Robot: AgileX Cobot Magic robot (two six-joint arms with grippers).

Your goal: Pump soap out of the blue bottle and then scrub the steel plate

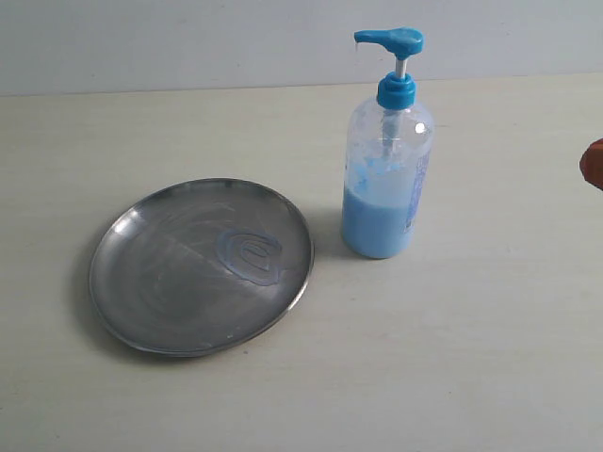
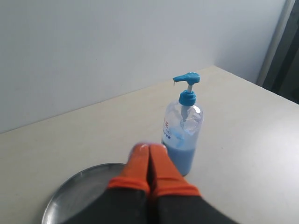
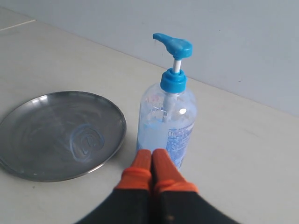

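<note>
The blue bottle (image 1: 387, 155) stands upright right of the steel plate (image 1: 151, 282), its blue pump head (image 1: 391, 40) raised, spout toward the plate. Pale blue soap (image 1: 377, 224) fills its lower part. A swirled soap smear (image 1: 250, 254) lies on the plate's right half. My left gripper (image 2: 150, 148) is shut and empty, raised well in front of the plate (image 2: 79, 186), short of the bottle (image 2: 182, 133). My right gripper (image 3: 152, 154) is shut and empty, well away from the bottle (image 3: 166, 121), with the plate (image 3: 42, 140) and the smear (image 3: 86, 142) off to one side. An orange fingertip (image 1: 594, 162) shows at the exterior view's right edge.
The pale tabletop (image 1: 471, 358) runs back to a plain grey-white wall (image 1: 188, 38). A dark vertical frame (image 2: 285, 51) stands beyond the table corner in the left wrist view.
</note>
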